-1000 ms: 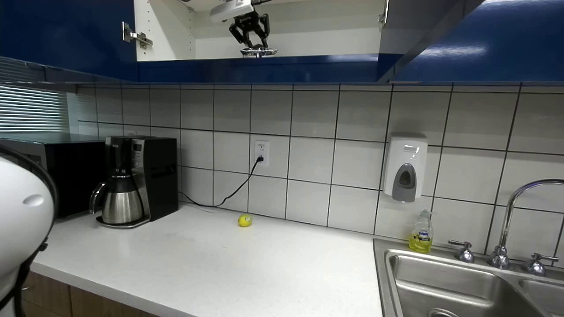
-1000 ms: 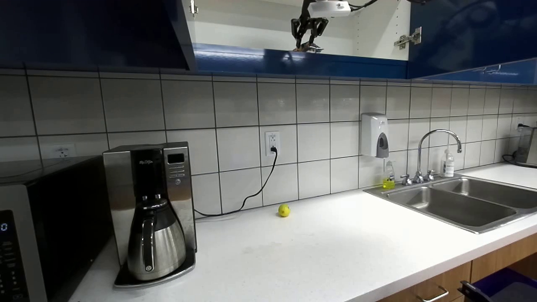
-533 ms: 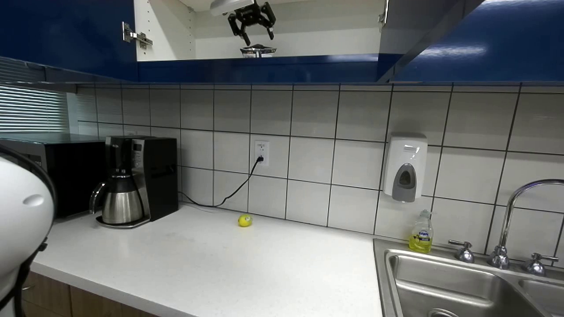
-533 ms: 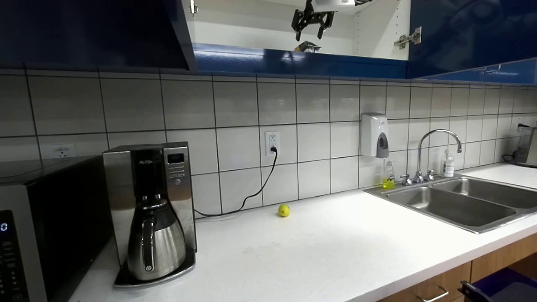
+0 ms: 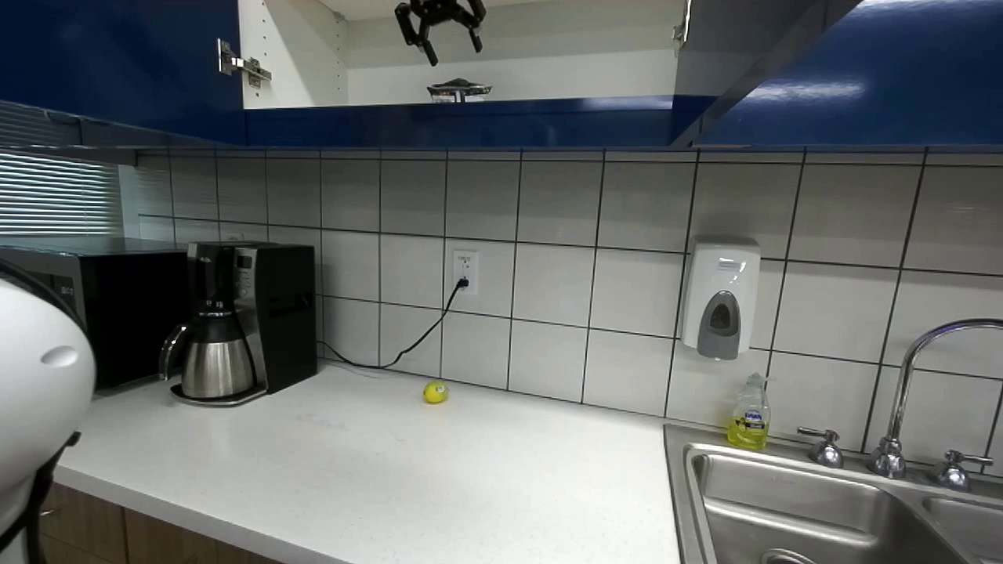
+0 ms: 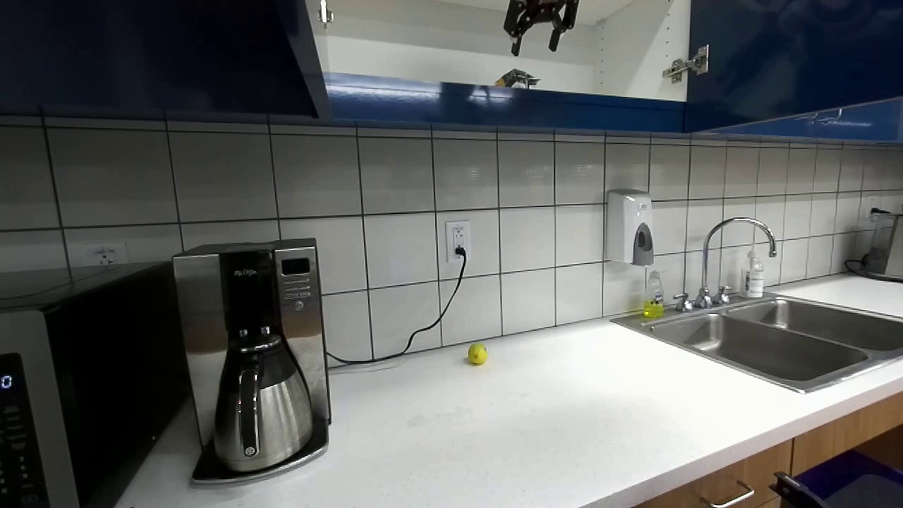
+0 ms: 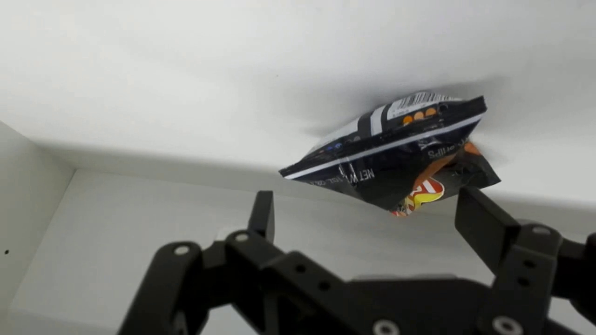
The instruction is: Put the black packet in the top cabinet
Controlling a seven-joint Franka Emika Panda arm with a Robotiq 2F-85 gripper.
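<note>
- Packet of crinkled black film [image 7: 391, 158]: lies inside glossy blue-doored, white-lined wall cabinet [image 5: 564, 122].
- Black two-fingered gripper [image 5: 455, 55]: jaws spread, above packet, apart from it.
- Small yellow ball [image 6: 477, 353]: on white countertop [image 6: 564, 423], near white-tiled wall [image 6: 528, 240], well below cabinet.

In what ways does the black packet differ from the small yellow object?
Shape: the black packet is creased with pointed corners; the small yellow object is rounded. Colour: the packet is mostly black with coloured print; the object is mainly yellow. Place: the packet lies in the top cabinet; the object sits on the counter. Shared: the claw touches neither.
</note>
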